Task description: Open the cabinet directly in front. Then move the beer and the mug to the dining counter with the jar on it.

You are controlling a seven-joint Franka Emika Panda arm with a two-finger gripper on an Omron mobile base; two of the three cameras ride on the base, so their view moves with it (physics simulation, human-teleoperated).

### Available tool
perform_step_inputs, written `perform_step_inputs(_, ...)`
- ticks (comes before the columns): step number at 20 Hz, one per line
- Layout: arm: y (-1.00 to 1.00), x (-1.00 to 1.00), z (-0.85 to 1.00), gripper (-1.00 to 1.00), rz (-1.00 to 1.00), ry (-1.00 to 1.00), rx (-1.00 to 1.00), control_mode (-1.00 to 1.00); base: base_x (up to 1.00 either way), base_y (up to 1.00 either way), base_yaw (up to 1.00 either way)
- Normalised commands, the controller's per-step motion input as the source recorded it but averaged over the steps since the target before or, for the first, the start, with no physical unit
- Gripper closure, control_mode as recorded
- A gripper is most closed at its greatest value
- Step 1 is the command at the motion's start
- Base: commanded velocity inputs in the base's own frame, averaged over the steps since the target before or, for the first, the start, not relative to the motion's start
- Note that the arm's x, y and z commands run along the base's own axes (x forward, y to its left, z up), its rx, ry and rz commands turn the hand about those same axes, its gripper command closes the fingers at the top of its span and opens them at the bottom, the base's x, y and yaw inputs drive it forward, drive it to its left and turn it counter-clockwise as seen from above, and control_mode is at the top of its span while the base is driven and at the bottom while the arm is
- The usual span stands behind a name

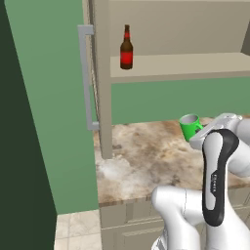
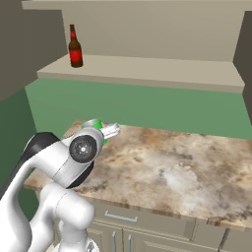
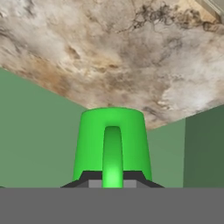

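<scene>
The cabinet (image 1: 97, 73) stands open, its door at the left of the left base view. The beer (image 1: 126, 48) stands upright on the shelf (image 1: 185, 66), upper centre of that view. The hand (image 3: 112, 183) is pinched on the handle of the mug (image 3: 112, 142), which sits at the right centre of the left base view, held above the marble surface (image 1: 146, 161). The step in hand appears to be carrying the mug away. The grip should be kept firm, the mug level, and the arm drawn back clear of the shelf edge before the base drives off.
</scene>
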Motion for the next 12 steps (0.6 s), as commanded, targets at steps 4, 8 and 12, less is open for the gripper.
perform_step_inputs(4,0.00,0.00,0.00,1.00,0.00,0.00,0.00,1.00,-0.28,0.00,-0.15)
perform_step_inputs(8,0.00,0.00,0.00,1.00,0.00,0.00,0.00,1.00,-0.48,-0.02,-0.23)
perform_step_inputs(12,0.00,0.00,0.00,1.00,0.00,0.00,0.00,1.00,-0.42,-0.03,-0.27)
